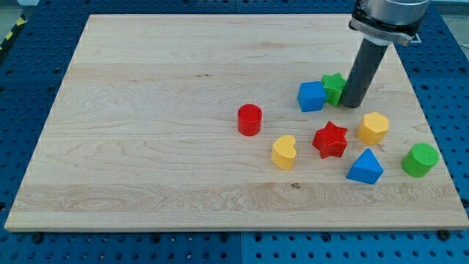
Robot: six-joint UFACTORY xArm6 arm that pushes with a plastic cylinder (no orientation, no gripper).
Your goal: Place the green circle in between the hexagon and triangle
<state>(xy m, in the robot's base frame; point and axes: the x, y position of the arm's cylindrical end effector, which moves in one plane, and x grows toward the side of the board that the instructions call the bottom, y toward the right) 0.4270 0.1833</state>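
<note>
The green circle (420,160) lies near the board's right edge, toward the view's bottom. The yellow hexagon (373,127) is up and to its left. The blue triangle (365,168) lies left of the circle and below the hexagon. My tip (352,105) is at the lower end of the dark rod, above the hexagon, touching or almost touching the right side of a green star (334,87). The tip is well up and left of the green circle.
A blue cube (311,96) sits left of the green star. A red star (330,140) lies left of the hexagon. A yellow heart (283,152) and a red cylinder (249,119) lie further left. The wooden board (146,110) rests on a blue perforated table.
</note>
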